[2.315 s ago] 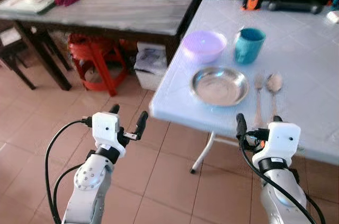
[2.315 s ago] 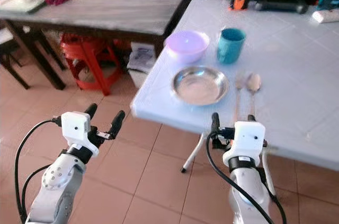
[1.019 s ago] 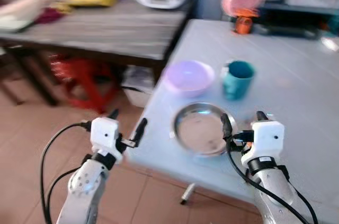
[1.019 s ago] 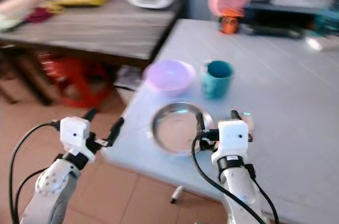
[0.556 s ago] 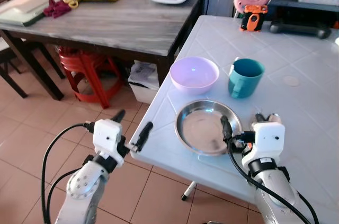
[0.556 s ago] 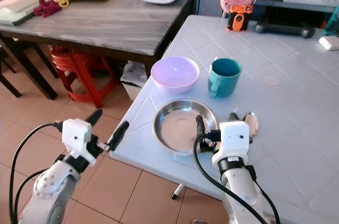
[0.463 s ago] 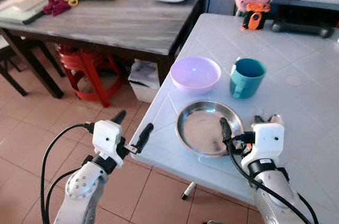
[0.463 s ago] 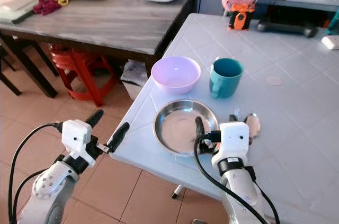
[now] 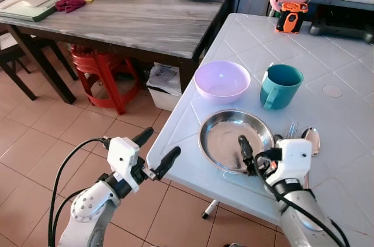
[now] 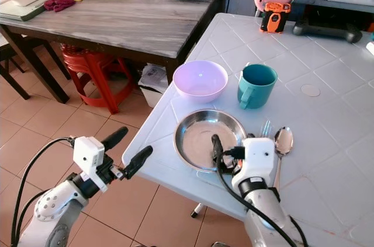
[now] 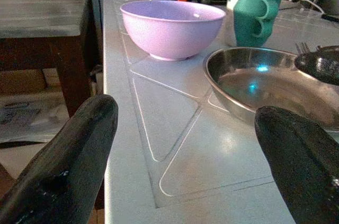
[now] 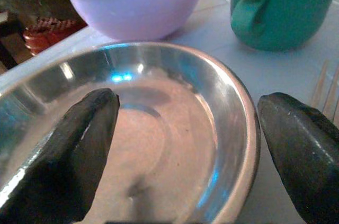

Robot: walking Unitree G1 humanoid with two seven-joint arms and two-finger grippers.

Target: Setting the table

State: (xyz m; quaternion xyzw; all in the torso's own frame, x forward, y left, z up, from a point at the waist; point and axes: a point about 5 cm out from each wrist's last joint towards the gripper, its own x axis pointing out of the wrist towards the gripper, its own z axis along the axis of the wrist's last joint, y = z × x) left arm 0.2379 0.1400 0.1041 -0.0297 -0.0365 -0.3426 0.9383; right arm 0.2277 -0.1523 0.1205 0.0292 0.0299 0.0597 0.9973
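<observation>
Over steel plate (image 12: 212, 128) right end effector (image 12: 185, 144) spread wide; left end effector (image 9: 156, 152) released off table edge (image 9: 175, 159); head view adds spoon (image 9: 310, 137)

- The right claw (image 10: 234, 148), fingers spread, straddles the near right rim of the steel plate (image 10: 201, 130); the fork (image 10: 266, 128) and spoon (image 10: 282, 141) lie just beside it at 3 o'clock.
- At 12 o'clock of the plate the lilac bowl (image 10: 200, 80) and teal mug (image 10: 256, 85) stand near each other.
- The left claw (image 9: 156, 150), fingers apart, hangs beside the white counter (image 9: 181, 121) corner, over tiled floor (image 9: 41, 124).
- The counter's right half lies bare.
</observation>
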